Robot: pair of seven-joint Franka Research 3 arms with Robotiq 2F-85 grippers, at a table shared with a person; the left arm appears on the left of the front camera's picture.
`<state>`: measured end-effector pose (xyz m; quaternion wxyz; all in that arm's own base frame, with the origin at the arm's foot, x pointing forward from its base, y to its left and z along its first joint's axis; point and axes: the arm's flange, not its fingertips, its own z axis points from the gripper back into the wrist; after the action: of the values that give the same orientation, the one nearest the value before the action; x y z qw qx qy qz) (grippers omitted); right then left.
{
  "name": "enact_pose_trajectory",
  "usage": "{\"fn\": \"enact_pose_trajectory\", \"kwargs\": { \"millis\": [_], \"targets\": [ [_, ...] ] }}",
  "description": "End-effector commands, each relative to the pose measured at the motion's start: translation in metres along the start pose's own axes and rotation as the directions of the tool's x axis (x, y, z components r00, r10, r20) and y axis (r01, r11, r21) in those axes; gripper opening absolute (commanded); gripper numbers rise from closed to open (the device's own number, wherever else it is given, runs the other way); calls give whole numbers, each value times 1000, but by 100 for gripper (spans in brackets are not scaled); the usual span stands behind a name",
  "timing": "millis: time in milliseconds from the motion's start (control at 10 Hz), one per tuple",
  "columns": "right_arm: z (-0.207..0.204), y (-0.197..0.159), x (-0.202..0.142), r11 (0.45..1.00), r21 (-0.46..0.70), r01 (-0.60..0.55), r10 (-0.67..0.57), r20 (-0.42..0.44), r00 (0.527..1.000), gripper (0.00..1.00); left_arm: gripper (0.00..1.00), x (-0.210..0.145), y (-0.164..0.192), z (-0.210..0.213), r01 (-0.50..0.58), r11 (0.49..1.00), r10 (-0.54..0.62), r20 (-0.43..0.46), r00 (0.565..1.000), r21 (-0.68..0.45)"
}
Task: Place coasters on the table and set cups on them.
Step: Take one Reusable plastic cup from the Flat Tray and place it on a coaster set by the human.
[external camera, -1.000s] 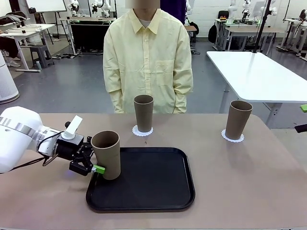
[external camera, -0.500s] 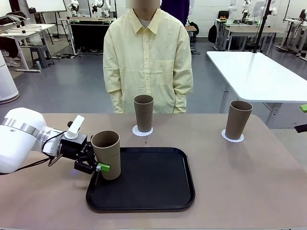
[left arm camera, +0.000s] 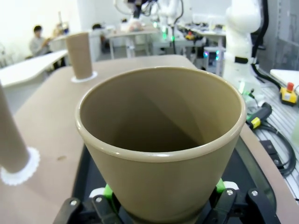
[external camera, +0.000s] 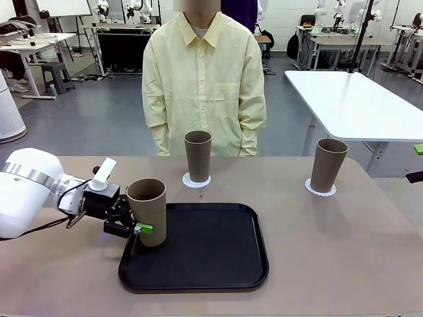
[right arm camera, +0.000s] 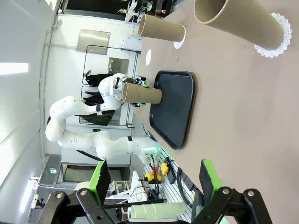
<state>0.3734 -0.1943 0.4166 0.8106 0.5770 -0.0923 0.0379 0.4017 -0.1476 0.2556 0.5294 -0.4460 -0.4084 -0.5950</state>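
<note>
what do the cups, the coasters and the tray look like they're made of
Cups: probably moulded plastic, matte tan, with a smooth rolled rim seen on the one in the left pincer. Coasters: thin white paper, judging by the lacy scalloped edges lying flat. Tray: likely hard plastic, black with a dull sheen and a raised rounded lip.

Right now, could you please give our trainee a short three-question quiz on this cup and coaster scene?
1. True or false: the left gripper is shut on a cup.
2. How many cups already stand on coasters?
3. Where does the held cup stand? A) on the tray B) on a coaster C) on bare table

Key:
1. True; its green pads clamp the cup's lower wall.
2. Two: the middle cup and the right cup, each on its own coaster.
3. A, at the left end of the tray.
</note>
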Motion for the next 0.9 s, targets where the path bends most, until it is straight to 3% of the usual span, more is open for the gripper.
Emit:
{"fn": "enact_pose_trajectory", "kwargs": {
  "millis": [0,400,600,800],
  "targets": [
    [1,0,0,1000,3,0,0,-1,1000,100,0,42,-10,13,-6,998,4,46,999,58],
    [1,0,0,1000,3,0,0,-1,1000,100,0,163,-6,59,50,990,-63,97,993,128],
    [1,0,0,1000,3,0,0,-1,1000,100,0,186,-9,70,24,992,-34,78,996,127],
    [1,0,0,1000,3,0,0,-1,1000,100,0,174,-5,63,67,990,-77,85,993,120]
  ]
}}
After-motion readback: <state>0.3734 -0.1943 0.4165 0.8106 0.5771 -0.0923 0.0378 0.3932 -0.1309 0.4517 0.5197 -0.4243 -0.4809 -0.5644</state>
